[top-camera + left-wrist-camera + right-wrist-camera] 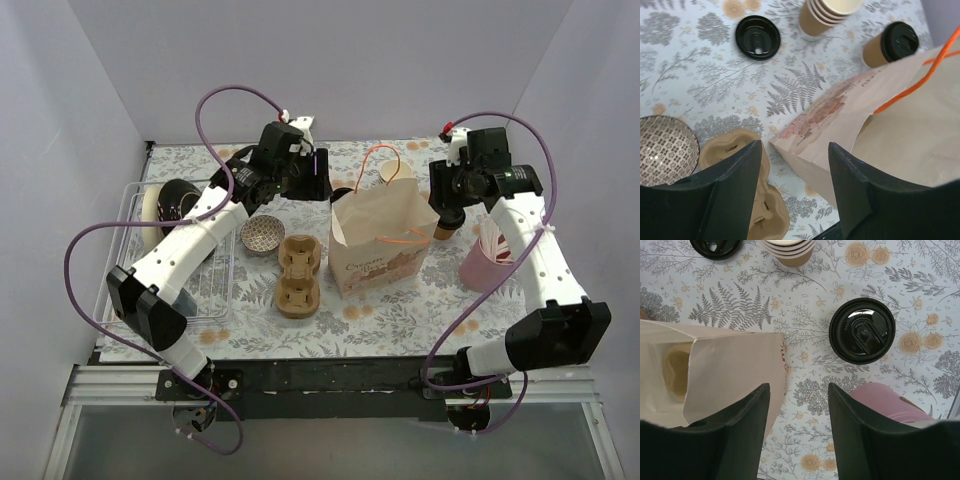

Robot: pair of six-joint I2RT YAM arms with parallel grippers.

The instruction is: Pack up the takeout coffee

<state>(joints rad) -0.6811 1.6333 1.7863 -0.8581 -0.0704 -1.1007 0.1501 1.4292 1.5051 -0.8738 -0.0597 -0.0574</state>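
While the small cream-tan paper cup with round black lid [862, 330] stands right of centre in the right wrist view, left gripper [795, 145] and right gripper [799, 387] both gape empty; the right one, offset toward the open tan paper bag [715, 365], would clear the cup when closing.

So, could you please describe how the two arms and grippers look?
The left arm and right arm have white links with black joints, each trailing a looping purple cable. The left gripper and right gripper have broad, matte black, tapering fingers.
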